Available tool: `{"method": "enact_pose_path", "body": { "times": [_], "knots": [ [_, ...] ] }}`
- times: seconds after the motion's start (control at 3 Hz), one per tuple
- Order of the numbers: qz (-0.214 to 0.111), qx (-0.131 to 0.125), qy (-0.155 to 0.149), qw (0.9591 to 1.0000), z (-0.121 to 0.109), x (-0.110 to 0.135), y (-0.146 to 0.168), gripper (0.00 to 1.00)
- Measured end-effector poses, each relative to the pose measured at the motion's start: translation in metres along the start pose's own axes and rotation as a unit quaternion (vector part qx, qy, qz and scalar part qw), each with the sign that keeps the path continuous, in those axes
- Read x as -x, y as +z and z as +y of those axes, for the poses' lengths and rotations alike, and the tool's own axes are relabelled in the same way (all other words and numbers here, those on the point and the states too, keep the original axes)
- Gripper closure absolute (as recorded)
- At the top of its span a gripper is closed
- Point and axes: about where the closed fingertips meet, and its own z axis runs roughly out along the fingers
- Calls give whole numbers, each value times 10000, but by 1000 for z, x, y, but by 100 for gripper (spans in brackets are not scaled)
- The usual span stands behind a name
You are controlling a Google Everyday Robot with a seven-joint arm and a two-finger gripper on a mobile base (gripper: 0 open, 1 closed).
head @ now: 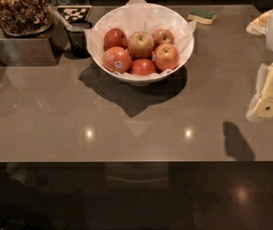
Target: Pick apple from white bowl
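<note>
The white bowl (137,77) stands at the back middle of the grey counter, lined with crinkled white paper. It holds several apples. The apple (141,43), pale yellow-green with red streaks, sits on top in the middle of the pile. An orange-red apple with a small sticker (117,59) lies to its front left, and deep red apples (143,67) lie around it. My gripper (271,92), white and pale yellow, hangs at the right edge of the view above the counter. It is well to the right of the bowl and nearer than it, touching nothing.
A clear container of nuts (18,8) sits on a metal box (26,49) at the back left. A dark cup with a spoon (78,40) stands just left of the bowl. A green-and-yellow sponge (202,16) lies behind the bowl on the right. The counter's front edge (136,161) crosses the view.
</note>
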Motion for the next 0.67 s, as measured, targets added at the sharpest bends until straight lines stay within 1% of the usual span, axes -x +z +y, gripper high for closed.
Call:
{"method": "enact_pose_path", "body": {
  "times": [0.33,0.67],
  "knots": [
    [0,0,0,10000,0,0,0,0],
    [-284,30,-71,9996,-6,11,-4,0]
  ]
}}
